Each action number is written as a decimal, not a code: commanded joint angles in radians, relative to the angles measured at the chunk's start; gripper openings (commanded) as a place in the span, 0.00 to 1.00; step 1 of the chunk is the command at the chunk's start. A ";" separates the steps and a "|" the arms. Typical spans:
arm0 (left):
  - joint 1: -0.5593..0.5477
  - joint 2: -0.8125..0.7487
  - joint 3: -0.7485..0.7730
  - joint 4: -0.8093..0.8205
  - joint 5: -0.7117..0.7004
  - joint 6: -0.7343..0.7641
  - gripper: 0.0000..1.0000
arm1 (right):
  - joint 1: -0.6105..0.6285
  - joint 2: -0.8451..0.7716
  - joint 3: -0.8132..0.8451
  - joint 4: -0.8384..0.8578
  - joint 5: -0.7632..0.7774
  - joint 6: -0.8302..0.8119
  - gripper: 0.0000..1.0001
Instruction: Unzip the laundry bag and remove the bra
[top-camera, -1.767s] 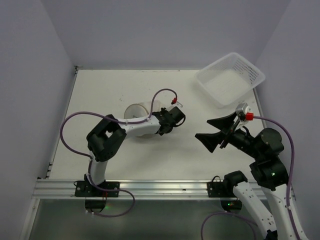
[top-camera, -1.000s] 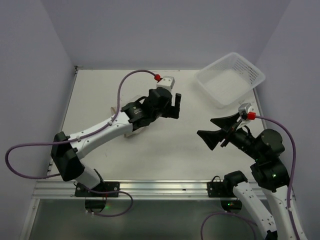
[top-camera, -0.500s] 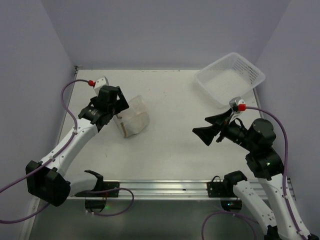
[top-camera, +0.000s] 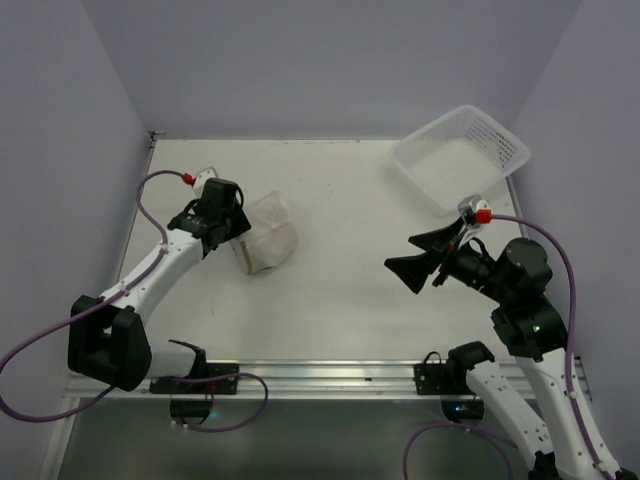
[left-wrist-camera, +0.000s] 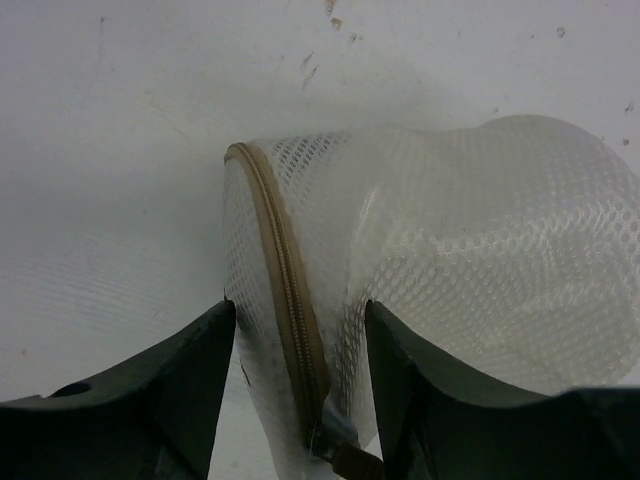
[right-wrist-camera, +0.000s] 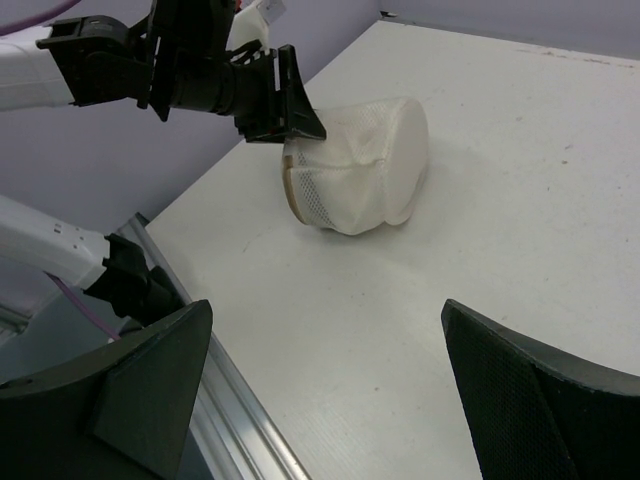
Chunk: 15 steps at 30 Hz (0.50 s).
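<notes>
The laundry bag (top-camera: 268, 238) lies on its side at the table's left middle, a white mesh puck with a tan zipper rim (left-wrist-camera: 285, 270). My left gripper (top-camera: 238, 230) comes at it from the left and straddles that rim. In the left wrist view the gripper (left-wrist-camera: 298, 310) presses the mesh on both sides, with the zipper pull (left-wrist-camera: 345, 460) low between the fingers. The right wrist view shows the bag (right-wrist-camera: 365, 165) dented under the left gripper (right-wrist-camera: 290, 125). My right gripper (top-camera: 400, 253) hangs wide open over the right middle, holding nothing (right-wrist-camera: 325, 310). The bra is hidden.
A white perforated plastic basket (top-camera: 500, 128) sits at the back right corner. The aluminium rail (top-camera: 320, 375) runs along the near table edge. Purple walls close in the left, back and right sides.
The left arm swung from the bag's right side to its left, and the bag tipped over. Its jaws opened and are now closing onto the zipper rim. The right gripper shifted only slightly.
</notes>
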 joint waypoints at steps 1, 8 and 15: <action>0.009 0.030 0.016 0.068 0.021 0.003 0.53 | 0.001 -0.003 -0.006 0.043 0.003 0.008 0.99; 0.020 0.066 0.155 0.068 -0.079 0.200 0.07 | 0.001 0.007 0.003 0.047 0.017 0.000 0.99; 0.011 0.070 0.318 0.212 -0.174 0.641 0.00 | 0.001 0.012 -0.003 0.070 0.049 -0.004 0.99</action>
